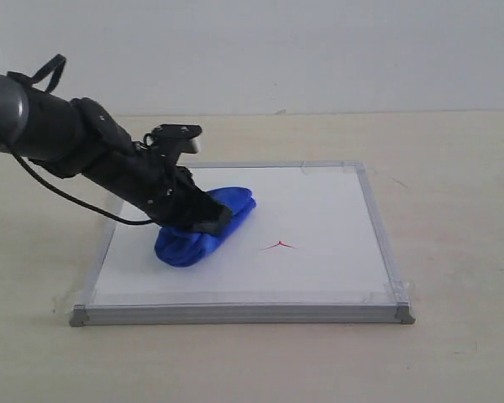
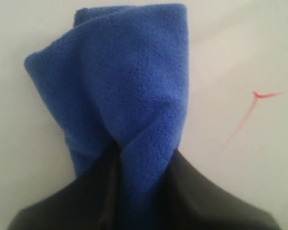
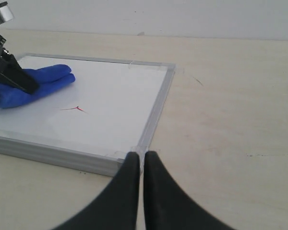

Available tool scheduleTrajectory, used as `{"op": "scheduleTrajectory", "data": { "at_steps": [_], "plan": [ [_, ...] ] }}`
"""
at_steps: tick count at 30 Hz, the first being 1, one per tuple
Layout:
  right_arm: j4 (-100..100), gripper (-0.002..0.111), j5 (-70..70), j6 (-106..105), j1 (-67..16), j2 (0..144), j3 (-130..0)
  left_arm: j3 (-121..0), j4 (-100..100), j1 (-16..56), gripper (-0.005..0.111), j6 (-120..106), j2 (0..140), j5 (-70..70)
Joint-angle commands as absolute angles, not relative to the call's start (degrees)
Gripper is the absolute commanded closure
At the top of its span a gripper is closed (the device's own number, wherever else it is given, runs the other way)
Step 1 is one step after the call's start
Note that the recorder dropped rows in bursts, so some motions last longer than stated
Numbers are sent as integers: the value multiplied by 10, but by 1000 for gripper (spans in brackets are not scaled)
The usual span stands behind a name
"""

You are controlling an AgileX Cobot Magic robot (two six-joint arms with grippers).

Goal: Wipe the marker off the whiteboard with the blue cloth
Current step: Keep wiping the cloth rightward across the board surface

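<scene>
One short stroke of marker (image 1: pixel 279 245) is left to wipe, near the blue cloth (image 1: pixel 185 245) pinched in the left hand (image 1: pixel 217 217); right hand (image 3: pixel 142 162) closed, empty.

The left arm (image 1: pixel 67 138) slants down from the left of the exterior view, wrist pitched forward and low. The left tool (image 1: pixel 208 215) is clamped on the blue cloth (image 1: pixel 193 239), its 2 black fingers (image 2: pixel 86 196) pinching a fold. The right tool (image 3: pixel 143 160) points forward and down, its 2 fingers pressed together.
</scene>
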State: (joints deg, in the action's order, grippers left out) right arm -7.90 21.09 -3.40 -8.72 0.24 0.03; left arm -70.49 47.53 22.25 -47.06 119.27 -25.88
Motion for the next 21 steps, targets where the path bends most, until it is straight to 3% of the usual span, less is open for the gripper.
{"op": "scheduleTrajectory", "data": {
  "at_steps": [1,10,14,21],
  "plan": [
    [-78,108,209,-35,-85,0,0,-723,477,286,102,-493,1197,-274],
    [-78,108,209,-35,-85,0,0,-768,471,394,102,-529,1229,-299],
    [-78,108,209,-35,-85,0,0,-785,453,382,102,-518,1243,-264],
    [-78,108,209,-35,-85,0,0,-829,406,291,102,-415,1272,-270]
  ]
}}
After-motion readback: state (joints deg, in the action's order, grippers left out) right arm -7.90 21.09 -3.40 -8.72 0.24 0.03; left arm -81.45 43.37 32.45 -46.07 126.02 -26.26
